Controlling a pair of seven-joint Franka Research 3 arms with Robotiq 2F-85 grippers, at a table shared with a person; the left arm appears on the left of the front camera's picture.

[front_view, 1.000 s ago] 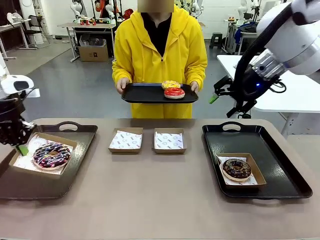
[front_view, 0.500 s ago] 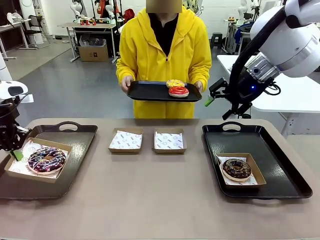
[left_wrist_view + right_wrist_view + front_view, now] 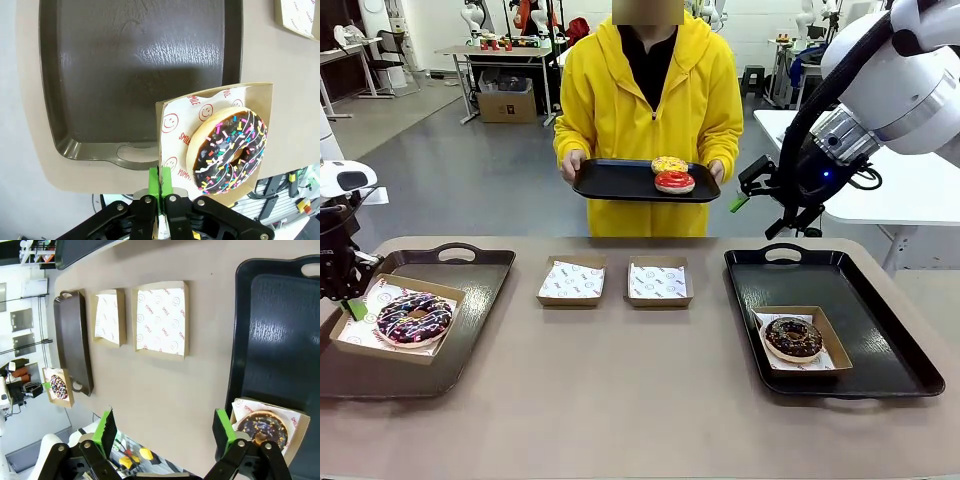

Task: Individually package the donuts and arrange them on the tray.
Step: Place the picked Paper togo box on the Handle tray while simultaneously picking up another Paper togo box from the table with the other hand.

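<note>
Pinching box corner, left gripper clamped on cardboard; sprinkled donut inside, held up over handle end of left tray. Donut soft, icing smears; cardboard light, bendy, so grip rim only. Right gripper wide open, empty.

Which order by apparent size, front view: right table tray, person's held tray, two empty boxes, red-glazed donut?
1. right table tray
2. held tray; farther off, so true size unsure
3. left empty box and right empty box: look alike, tied
4. red-glazed donut
</note>
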